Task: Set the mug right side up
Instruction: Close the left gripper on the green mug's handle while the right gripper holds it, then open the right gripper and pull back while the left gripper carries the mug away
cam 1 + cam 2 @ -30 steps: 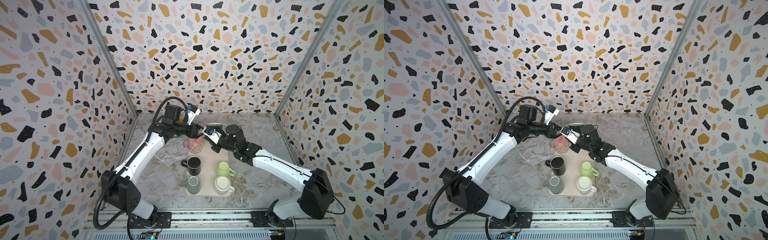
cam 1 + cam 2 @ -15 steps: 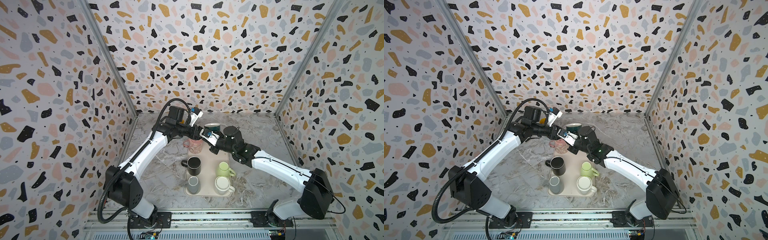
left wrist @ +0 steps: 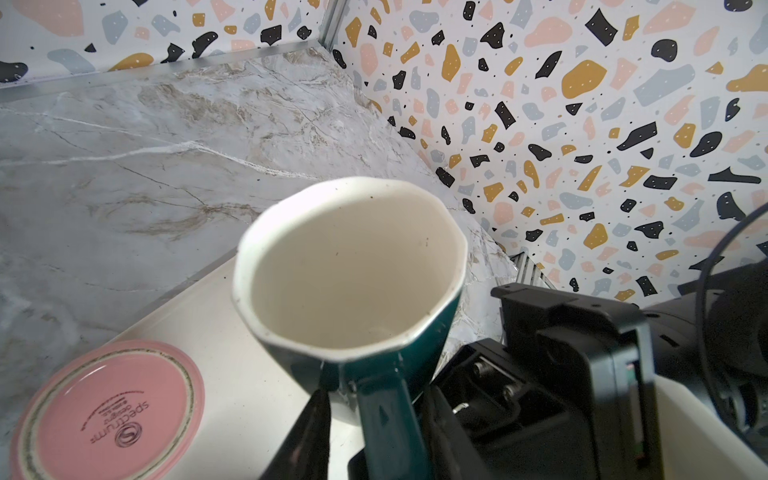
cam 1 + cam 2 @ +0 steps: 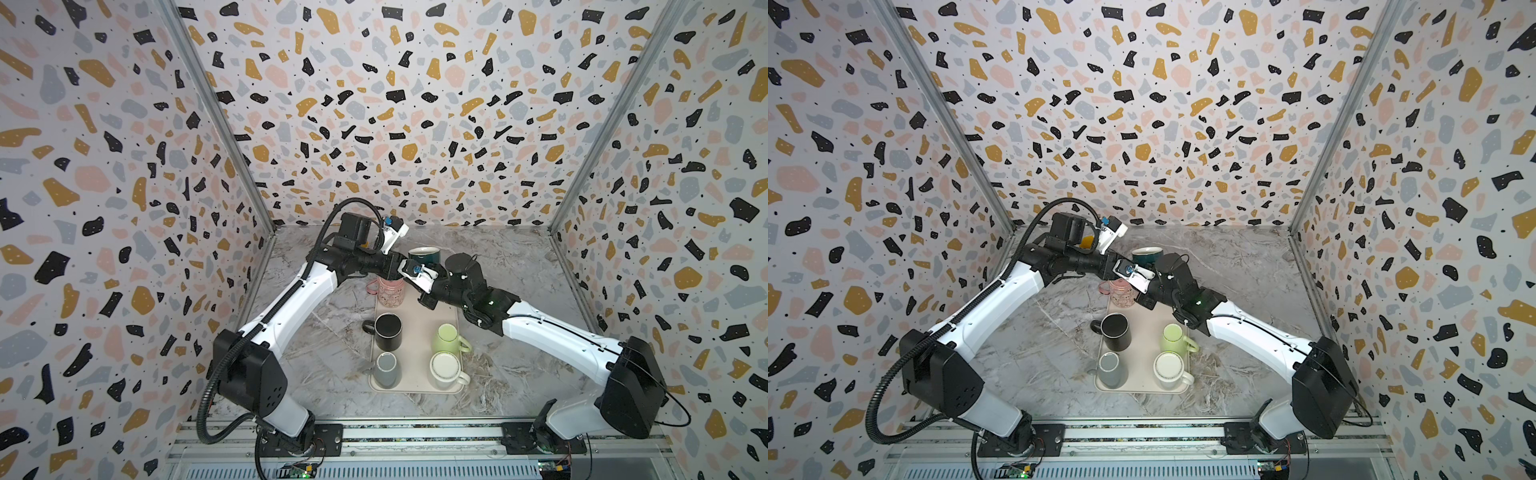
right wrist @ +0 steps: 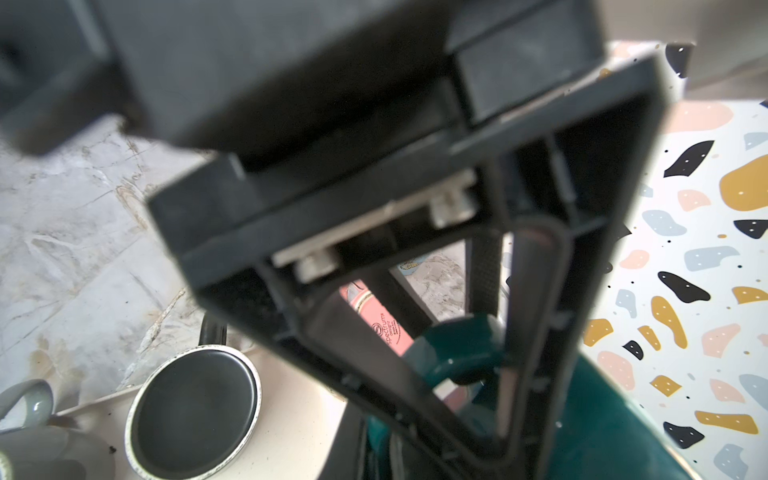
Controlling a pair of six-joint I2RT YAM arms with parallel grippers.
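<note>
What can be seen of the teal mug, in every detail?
The teal mug looks like glazed ceramic: dark teal outside, white inside, with a faceted rim and one handle. It is empty, mouth up, slightly tilted, over the far end of the tray. The left gripper has a finger on each side of the handle; the shut right gripper holds the mug, where exactly is hidden.

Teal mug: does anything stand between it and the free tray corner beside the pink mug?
Nothing visible does. In the left wrist view the tray below the teal mug is bare, and the pink mug stands apart.
</note>
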